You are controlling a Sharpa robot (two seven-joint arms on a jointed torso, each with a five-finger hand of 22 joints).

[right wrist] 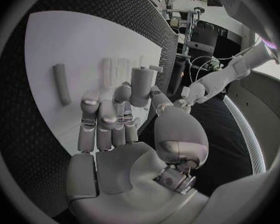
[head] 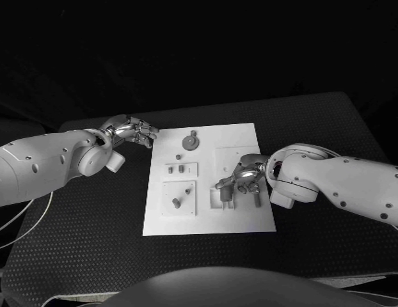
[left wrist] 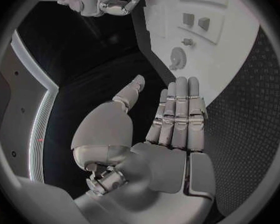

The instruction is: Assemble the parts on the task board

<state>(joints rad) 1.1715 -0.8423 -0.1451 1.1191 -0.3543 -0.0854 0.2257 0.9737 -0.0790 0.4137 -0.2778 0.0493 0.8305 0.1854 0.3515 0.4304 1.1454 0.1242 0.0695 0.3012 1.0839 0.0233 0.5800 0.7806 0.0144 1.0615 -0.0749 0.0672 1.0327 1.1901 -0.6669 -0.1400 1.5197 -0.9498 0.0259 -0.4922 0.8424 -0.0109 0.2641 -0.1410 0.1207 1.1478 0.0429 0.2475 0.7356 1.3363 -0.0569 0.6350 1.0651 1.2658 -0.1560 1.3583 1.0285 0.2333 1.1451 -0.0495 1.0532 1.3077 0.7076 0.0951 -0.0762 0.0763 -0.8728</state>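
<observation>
The white task board (head: 247, 137) lies mid-table. My right hand (head: 240, 178) hovers over its right half and pinches a grey cylindrical part (right wrist: 140, 86) between thumb and fingertips. A grey rod (head: 257, 196) lies flat on the board just beside that hand, and it shows as the grey rod (right wrist: 61, 83) in the right wrist view. A grey gear (head: 191, 141) sits near the board's far edge. Two short pegs (head: 175, 170) stand in a recessed block, and two more small parts (head: 176, 203) stand on the flat square plate nearer me. My left hand (head: 134, 132) is off the board's far left corner, fingers straight, holding nothing.
The black textured table (head: 88, 236) surrounds the board with free room on every side. In the left wrist view the gear (left wrist: 177, 58) and the board (left wrist: 230, 45) lie beyond my left hand's (left wrist: 171, 129) fingertips, and the right hand (left wrist: 105, 2) is farther off.
</observation>
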